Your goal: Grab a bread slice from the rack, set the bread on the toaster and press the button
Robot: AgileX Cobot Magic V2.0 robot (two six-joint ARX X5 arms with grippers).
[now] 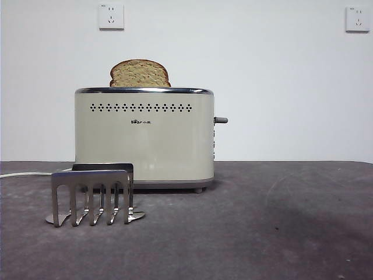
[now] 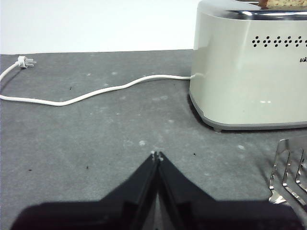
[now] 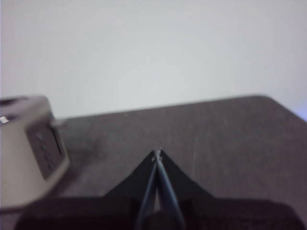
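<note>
The slice of bread [image 1: 140, 74] stands upright in the top slot of the cream toaster [image 1: 144, 137], its domed top showing above the chrome rim. The toaster's lever [image 1: 220, 120] sticks out on its right side. The steel rack [image 1: 93, 195] stands in front of the toaster's left half with nothing in its slots. My left gripper [image 2: 157, 155] is shut over the bare table, apart from the toaster [image 2: 249, 67] and the rack [image 2: 289, 172]. My right gripper [image 3: 157, 153] is shut too, over the table beside the toaster's control end [image 3: 29, 148]. Neither arm shows in the front view.
A white power cord [image 2: 91, 93] with its plug [image 2: 24, 62] lies loose on the dark grey table [image 1: 268, 227] to the left of the toaster. Two wall sockets [image 1: 111, 16] sit high on the white wall behind.
</note>
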